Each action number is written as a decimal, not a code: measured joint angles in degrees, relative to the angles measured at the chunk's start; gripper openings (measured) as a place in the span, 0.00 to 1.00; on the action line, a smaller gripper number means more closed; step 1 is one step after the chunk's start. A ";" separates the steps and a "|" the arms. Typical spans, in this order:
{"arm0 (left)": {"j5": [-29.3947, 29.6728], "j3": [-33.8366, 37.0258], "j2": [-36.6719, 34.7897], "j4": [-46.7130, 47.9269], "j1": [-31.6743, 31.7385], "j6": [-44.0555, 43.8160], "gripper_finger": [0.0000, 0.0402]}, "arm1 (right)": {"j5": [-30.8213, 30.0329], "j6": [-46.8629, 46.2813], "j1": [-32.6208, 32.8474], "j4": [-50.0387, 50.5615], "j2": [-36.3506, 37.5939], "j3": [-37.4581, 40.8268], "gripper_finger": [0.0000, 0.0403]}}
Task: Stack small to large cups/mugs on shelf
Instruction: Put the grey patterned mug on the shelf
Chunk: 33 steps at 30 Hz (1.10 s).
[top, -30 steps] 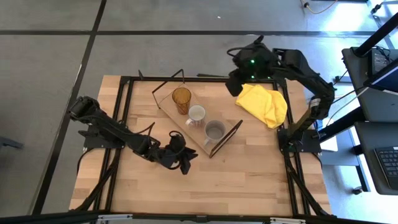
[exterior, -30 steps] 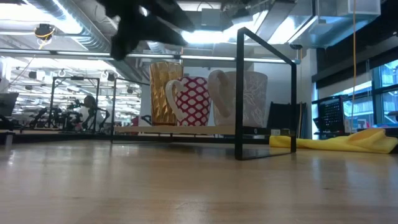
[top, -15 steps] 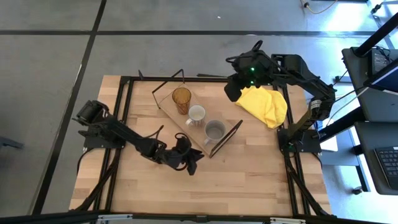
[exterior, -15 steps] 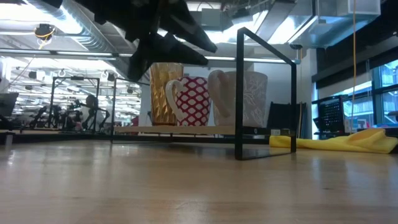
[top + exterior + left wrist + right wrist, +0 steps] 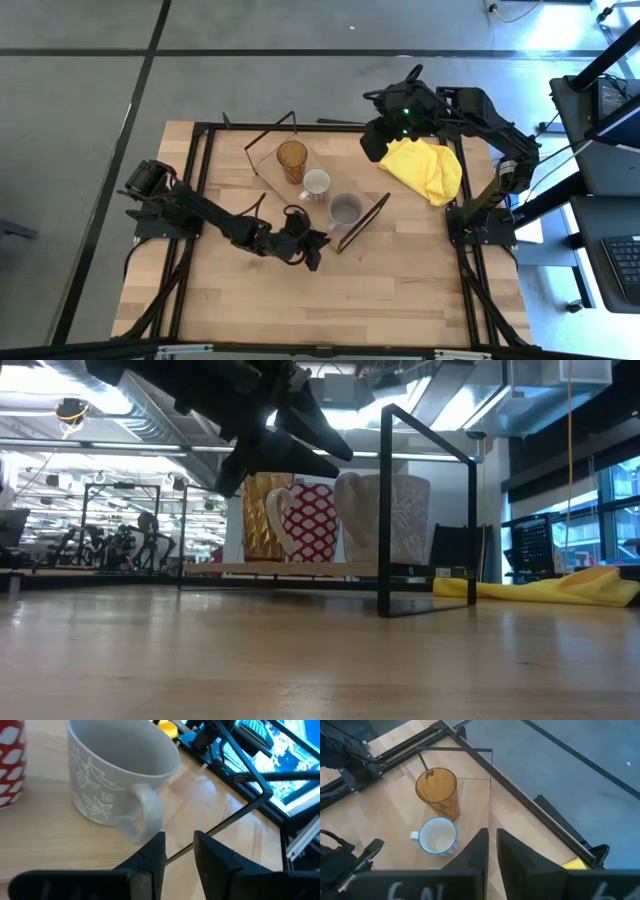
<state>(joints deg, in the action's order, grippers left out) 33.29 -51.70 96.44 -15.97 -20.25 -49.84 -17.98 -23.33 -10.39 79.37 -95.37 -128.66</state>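
High view: amber tumbler (image 5: 292, 159), white mug (image 5: 315, 184) and grey mug (image 5: 346, 210) stand in a row on the shelf (image 5: 290, 202). The left claw (image 5: 312, 248) hangs beside the shelf's near edge. The right claw (image 5: 374, 142) hovers by a yellow cloth (image 5: 425, 168) on the counter (image 5: 400, 270).

Left wrist view: its fingers (image 5: 152, 857) are slightly spread and empty, near the grey mug's handle.

Right wrist view: its fingers (image 5: 478, 850) are nearly pressed together, holding nothing.

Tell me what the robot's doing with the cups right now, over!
Left end effector open, empty, by grey mug's handle. Right end effector empty, fingers near shut, hovering over the table's far side. Three cups lined up on shelf. Nothing blocking.
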 joint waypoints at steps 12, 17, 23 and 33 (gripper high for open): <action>-1.62 0.00 0.00 0.20 1.51 3.09 0.24 | -0.57 0.44 -0.02 0.00 -0.02 0.00 0.10; -2.05 0.00 0.00 0.28 2.36 3.78 0.24 | -0.56 0.44 -0.02 0.01 -0.02 0.00 0.10; -3.07 0.00 0.00 0.59 2.53 3.93 0.24 | -0.55 0.44 -0.03 0.39 -0.02 0.00 0.10; 0.26 0.00 0.00 5.23 -0.04 0.78 0.24 | -0.55 -0.20 -0.04 2.97 -0.02 0.02 0.10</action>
<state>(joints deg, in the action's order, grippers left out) 33.55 -51.70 96.44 -10.73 -20.28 -49.05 -18.52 -23.53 -10.44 82.35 -95.39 -128.64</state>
